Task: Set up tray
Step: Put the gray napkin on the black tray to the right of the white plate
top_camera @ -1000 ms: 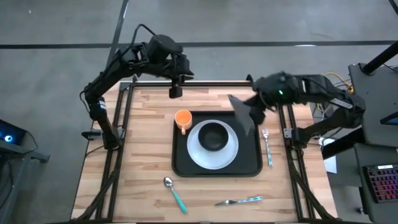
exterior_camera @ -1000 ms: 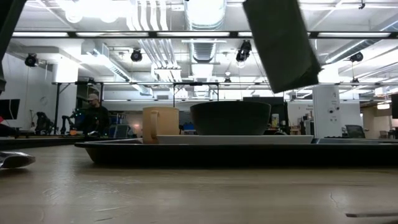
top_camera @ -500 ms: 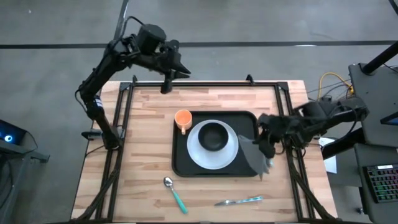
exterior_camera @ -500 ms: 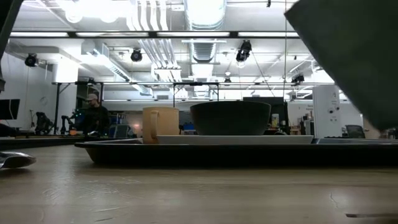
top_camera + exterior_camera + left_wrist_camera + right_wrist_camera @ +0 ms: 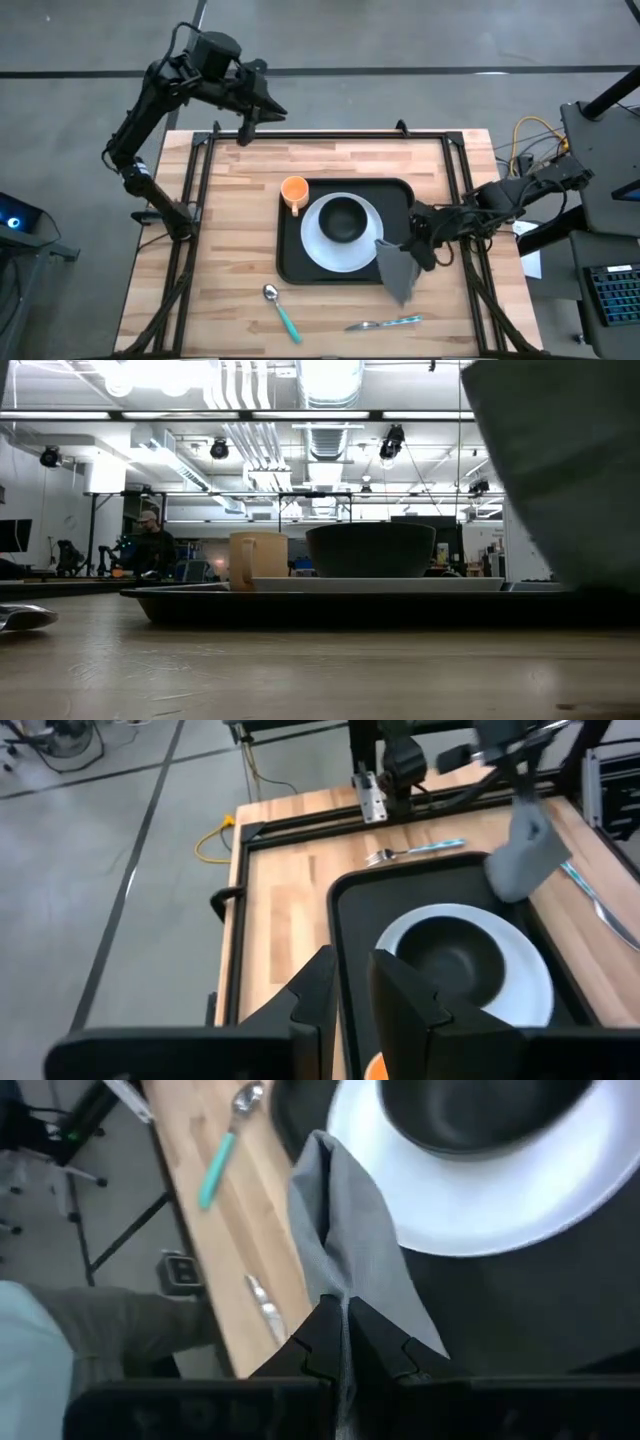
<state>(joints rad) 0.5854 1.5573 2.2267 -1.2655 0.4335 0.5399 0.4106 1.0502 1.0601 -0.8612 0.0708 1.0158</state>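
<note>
So the tray (image 5: 293,262) sits about mid-table, a bit toward the right side, and it's already got the white plate (image 5: 322,251) on it with the black bowl (image 5: 343,218) on top, plus the orange cup (image 5: 293,192) in its far left corner. The right gripper (image 5: 416,244) is well above the tray's near right corner with its fingers pinched onto a grey napkin (image 5: 396,268), which hangs down across the tray rim and partly over the wood. I'd say it's roughly halfway: dishes are in, napkin is mid-placement. What looks left is the cutlery, since the teal-handled spoon (image 5: 279,309) and another teal-handled utensil (image 5: 384,323) lie on the table near the front edge, off the tray. The left gripper (image 5: 245,137) hangs back past the table's far left edge, fingers close together and holding nothing.
</note>
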